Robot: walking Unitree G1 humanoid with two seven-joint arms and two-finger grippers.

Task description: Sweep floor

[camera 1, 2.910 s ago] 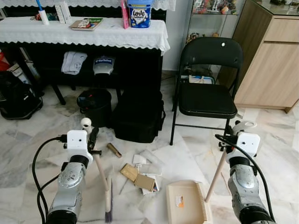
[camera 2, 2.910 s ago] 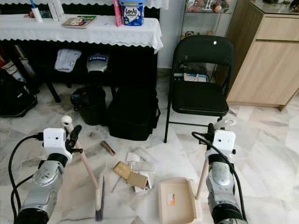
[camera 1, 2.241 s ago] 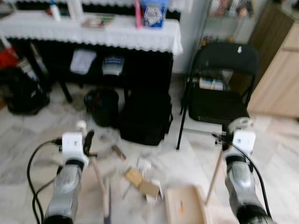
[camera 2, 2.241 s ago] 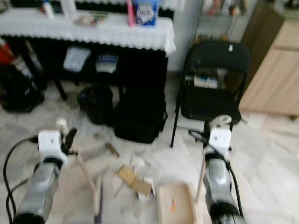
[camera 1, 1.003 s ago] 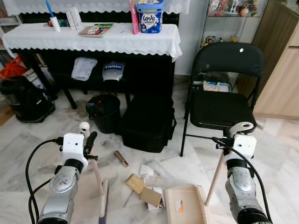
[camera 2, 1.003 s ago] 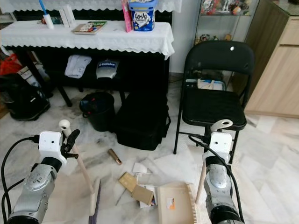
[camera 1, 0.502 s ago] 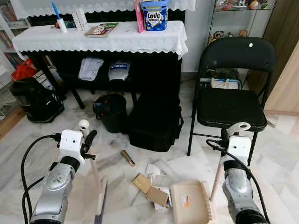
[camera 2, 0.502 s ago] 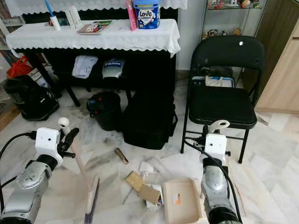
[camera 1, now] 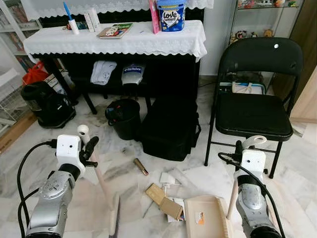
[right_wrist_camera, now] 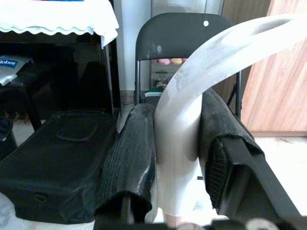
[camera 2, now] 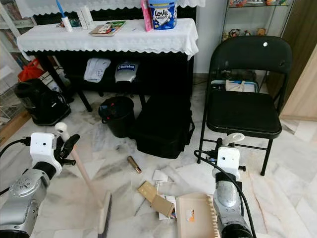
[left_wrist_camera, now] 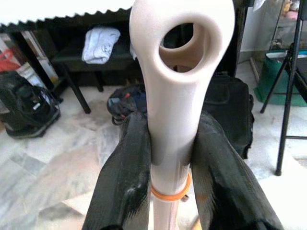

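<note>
The left end effector (camera 1: 89, 148) is gripping the broom (camera 1: 105, 191), the right end effector (camera 2: 224, 141) the dustpan (camera 2: 194, 214); the litter (camera 1: 166, 203) is seemingly sitting closer now, so sweeping is starting.

One broom (camera 1: 111, 210), one dustpan (camera 1: 205, 218), one folding chair (camera 1: 255, 99), two cardboard scraps (camera 1: 166, 201).

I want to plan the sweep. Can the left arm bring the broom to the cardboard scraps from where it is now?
Probably yes. The left tool holds the broom, whose bristles rest beside the cardboard scraps, with bare floor between them.
</note>
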